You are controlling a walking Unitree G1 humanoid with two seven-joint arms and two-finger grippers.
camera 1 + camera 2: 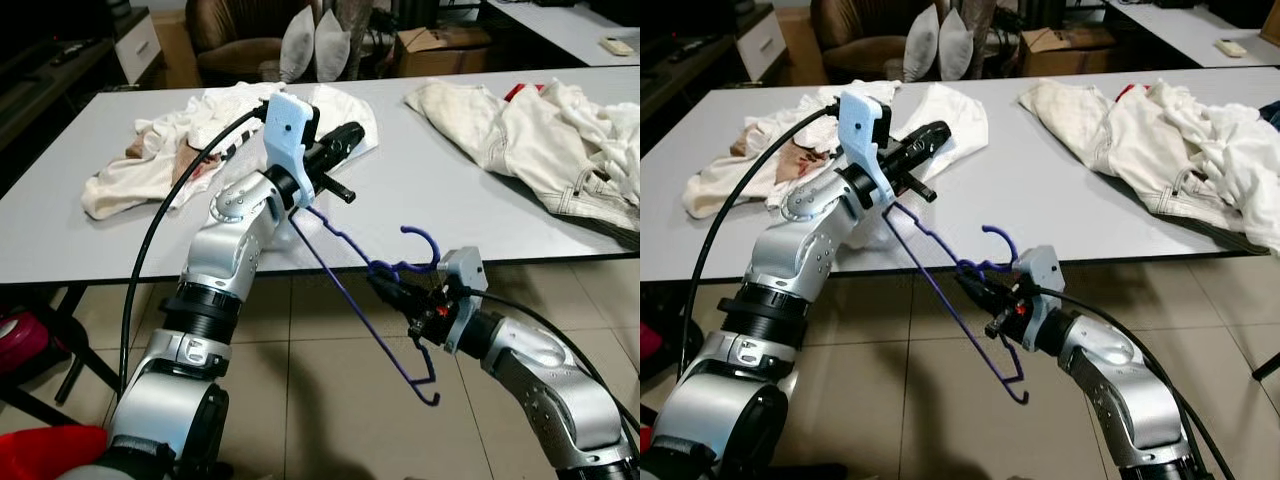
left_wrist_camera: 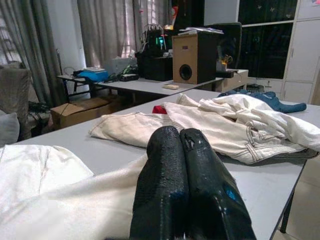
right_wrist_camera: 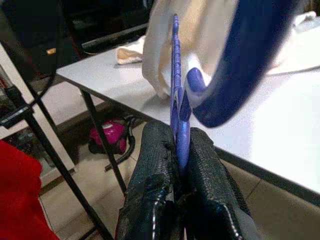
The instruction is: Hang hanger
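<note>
A blue plastic hanger (image 1: 345, 285) slants in the air in front of the table's front edge, its hook (image 1: 422, 243) pointing up. My right gripper (image 1: 388, 286) is shut on the hanger's neck just under the hook; in the right wrist view the blue stem (image 3: 178, 100) is pinched between the black fingers (image 3: 155, 150). The hanger's upper end reaches my left wrist. My left gripper (image 1: 350, 134) is raised over the grey table (image 1: 430, 190) above a crumpled white garment (image 1: 225, 125), fingers (image 2: 162, 170) pressed together with nothing seen between them.
A pile of cream clothes (image 1: 545, 135) lies on the table's right side. Behind the table stand a brown armchair with pillows (image 1: 300, 45) and a cardboard box (image 1: 440, 45). A pink object (image 1: 20, 335) and table legs are at the lower left on the tiled floor.
</note>
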